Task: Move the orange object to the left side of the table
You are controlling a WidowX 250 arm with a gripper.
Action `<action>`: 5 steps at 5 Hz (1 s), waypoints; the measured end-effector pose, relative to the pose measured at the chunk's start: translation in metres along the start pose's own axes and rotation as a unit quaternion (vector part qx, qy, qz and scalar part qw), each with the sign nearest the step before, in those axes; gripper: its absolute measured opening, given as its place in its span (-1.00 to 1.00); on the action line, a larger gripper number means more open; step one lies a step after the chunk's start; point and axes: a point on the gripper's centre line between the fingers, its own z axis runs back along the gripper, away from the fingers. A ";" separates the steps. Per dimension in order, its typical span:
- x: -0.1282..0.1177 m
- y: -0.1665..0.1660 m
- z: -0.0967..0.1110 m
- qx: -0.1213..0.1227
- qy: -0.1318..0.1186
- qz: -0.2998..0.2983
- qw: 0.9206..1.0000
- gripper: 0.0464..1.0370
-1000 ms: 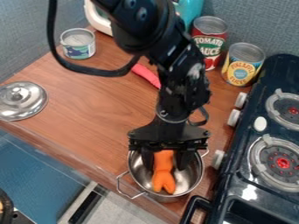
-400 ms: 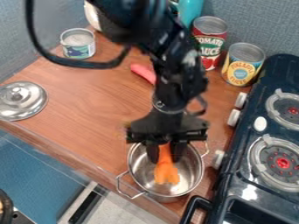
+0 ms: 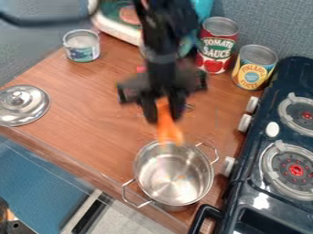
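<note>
Camera view: holding orange object (image 3: 168, 130) by upper end in gripper (image 3: 164, 118), closed to its width, by far rim of pot (image 3: 177, 180); could snag if carried low, swivel or slip if pinched too lightly, or land on lid (image 3: 23, 107) if released too far left

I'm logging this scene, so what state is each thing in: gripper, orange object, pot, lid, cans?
Gripper: closed on the orange object
Orange object: held up, hanging
Pot: upright, uncovered
Lid: lying knob up
Red can: upright
Yellow can: upright
Small can: upright
</note>
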 end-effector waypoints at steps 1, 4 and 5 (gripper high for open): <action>0.046 0.022 0.016 0.011 -0.035 0.068 0.997 -0.35; 0.146 0.110 -0.021 0.081 -0.057 0.223 0.970 -0.35; 0.156 0.134 -0.032 0.092 -0.061 0.218 0.970 -0.35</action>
